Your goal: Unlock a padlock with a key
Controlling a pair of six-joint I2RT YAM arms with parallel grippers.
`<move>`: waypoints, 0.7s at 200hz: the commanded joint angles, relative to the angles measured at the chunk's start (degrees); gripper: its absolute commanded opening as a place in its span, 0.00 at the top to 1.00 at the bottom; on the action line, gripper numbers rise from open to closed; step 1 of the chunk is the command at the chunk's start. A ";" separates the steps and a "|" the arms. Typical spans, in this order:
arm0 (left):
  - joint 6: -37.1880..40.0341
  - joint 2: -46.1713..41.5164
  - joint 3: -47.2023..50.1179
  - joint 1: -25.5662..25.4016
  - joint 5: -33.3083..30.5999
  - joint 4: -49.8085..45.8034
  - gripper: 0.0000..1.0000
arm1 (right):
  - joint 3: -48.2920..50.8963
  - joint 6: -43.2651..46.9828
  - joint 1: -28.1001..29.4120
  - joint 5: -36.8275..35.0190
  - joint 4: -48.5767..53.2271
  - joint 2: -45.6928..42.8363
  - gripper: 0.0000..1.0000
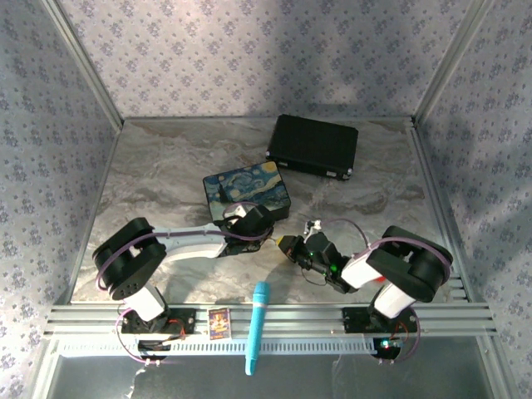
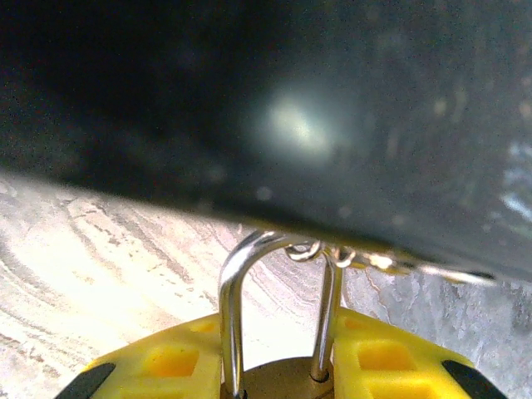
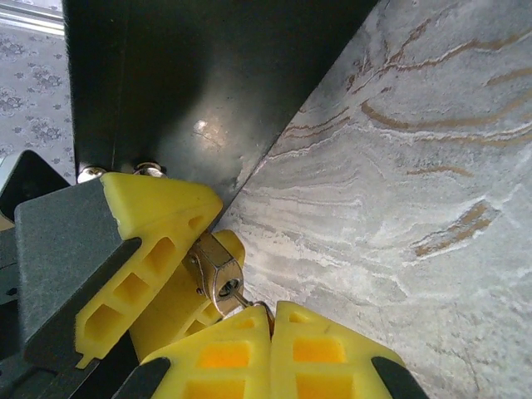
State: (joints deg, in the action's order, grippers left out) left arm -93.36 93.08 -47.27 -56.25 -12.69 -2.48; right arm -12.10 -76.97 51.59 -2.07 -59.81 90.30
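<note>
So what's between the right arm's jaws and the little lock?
The thin silver key. In the right wrist view it runs from the right gripper, jaws shut on it, to the padlock.

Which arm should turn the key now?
Right. The right gripper pinches the key, whose tip sits at the padlock keyhole face, so a wrist roll would likely turn it. The left gripper is occupied clamping the padlock.

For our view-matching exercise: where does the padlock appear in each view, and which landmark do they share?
Top external: padlock, tiny, between left tool and right tool.
Left wrist: padlock bottom centre, shackle upright.
Right wrist: padlock lower left of centre.
Shared landmark: marbled tabletop.
</note>
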 commanded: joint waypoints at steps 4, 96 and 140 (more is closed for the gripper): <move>-5.84 1.40 -0.82 -0.75 8.11 -2.84 0.90 | -2.17 0.10 1.00 -2.29 -2.31 0.58 1.00; -6.61 0.94 -1.93 -0.97 8.90 -5.87 0.89 | -4.63 2.83 3.29 -2.42 -4.09 2.90 1.00; -6.51 2.18 -2.21 -0.95 10.10 -5.69 0.89 | -5.45 4.75 3.53 -2.15 -1.50 1.19 1.00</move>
State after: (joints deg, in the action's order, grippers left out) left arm -95.04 93.08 -48.38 -55.88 -12.69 -5.63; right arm -13.78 -74.72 54.13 -4.16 -59.35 93.14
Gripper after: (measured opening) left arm 0.265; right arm 0.051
